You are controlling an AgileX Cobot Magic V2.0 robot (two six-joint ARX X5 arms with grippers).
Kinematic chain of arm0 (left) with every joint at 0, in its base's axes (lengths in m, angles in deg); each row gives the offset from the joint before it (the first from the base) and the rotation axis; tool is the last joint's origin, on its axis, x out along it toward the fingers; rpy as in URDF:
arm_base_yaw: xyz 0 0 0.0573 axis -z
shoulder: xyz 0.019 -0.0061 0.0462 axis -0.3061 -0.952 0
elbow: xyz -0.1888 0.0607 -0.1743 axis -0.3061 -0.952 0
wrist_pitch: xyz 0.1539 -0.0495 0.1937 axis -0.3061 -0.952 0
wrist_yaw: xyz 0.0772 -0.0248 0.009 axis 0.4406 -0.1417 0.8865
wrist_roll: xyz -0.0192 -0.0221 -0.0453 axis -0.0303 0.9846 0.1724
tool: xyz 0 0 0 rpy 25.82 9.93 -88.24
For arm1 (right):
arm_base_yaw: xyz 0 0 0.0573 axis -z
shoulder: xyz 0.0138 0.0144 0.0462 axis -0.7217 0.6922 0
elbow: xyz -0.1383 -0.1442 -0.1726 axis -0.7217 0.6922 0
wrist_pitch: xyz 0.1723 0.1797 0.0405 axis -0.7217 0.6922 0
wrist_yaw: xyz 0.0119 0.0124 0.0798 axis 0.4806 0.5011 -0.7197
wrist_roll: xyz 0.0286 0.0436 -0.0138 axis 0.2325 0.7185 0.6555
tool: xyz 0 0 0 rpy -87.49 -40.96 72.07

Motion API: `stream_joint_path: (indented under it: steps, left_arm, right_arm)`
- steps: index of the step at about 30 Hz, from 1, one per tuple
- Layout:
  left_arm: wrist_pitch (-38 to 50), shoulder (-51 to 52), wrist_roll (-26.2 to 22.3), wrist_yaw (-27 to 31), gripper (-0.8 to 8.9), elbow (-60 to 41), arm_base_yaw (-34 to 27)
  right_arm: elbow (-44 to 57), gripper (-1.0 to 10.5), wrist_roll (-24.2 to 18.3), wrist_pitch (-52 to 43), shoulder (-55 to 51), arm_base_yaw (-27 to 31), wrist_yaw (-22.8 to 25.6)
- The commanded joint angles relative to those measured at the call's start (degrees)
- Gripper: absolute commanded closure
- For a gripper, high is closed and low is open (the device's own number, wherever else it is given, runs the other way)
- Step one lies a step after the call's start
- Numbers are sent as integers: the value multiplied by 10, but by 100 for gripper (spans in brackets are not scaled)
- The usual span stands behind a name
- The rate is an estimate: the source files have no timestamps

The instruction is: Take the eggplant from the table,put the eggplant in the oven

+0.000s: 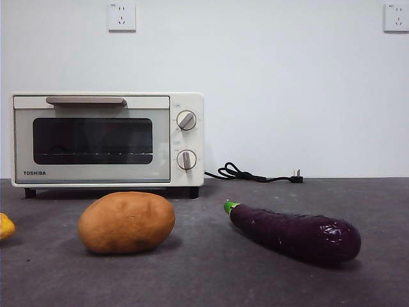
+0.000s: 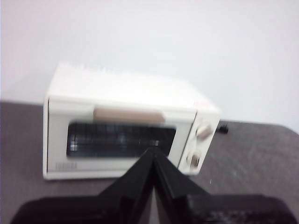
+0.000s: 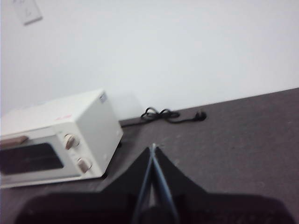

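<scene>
The long, glossy dark-purple eggplant (image 1: 294, 233) lies at lower right on the grey table (image 1: 211, 281), likely slick but firm; mid-body seems the surest hold. The cream toaster oven (image 1: 107, 139) stands shut at left, brown potato (image 1: 126, 222) before it. Both grippers' jaws are pressed together, empty.

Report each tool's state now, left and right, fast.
Left tool: shut, holding nothing, raised facing the small cream-white toaster oven.
Right tool: shut, holding nothing, above the dark grey matte table.
</scene>
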Motion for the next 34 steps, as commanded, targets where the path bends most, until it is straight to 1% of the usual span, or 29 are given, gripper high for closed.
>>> stream_joint_path:
  steps: [1,7,9,12,16,19,23,26,32,34]
  left_arm:
    - [-5,-42,-25,-1,818,64,-1]
    - [-85,-135,-54,0,818,218,-1]
    - [-107,-160,-61,0,818,261,-1]
    - [-128,-197,-62,-6,818,325,-1]
    - [-140,-242,-62,-52,818,401,-1]
    - [-154,-270,-62,-76,818,445,-1]
    - [-181,-298,-63,-88,818,486,-1]
    - [-195,-312,-65,-89,818,502,-1]
    - [-213,-328,-75,-89,818,511,-1]
    - [-216,-331,-75,-89,818,511,-1]
  right_arm:
    - [-70,955,-26,38,56,0,-24]
    - [-223,955,-80,130,169,0,-63]
    - [-269,955,-90,149,201,0,-72]
    - [-348,955,-92,172,254,0,-87]
    - [-461,955,-93,209,325,-1,-117]
    - [-539,955,-93,245,373,-4,-144]
    - [-624,955,-93,301,427,-14,-174]
    - [-672,954,-93,347,456,-23,-184]
    - [-710,950,-94,402,490,-50,-206]
    - [-712,949,-104,416,496,-59,-208]
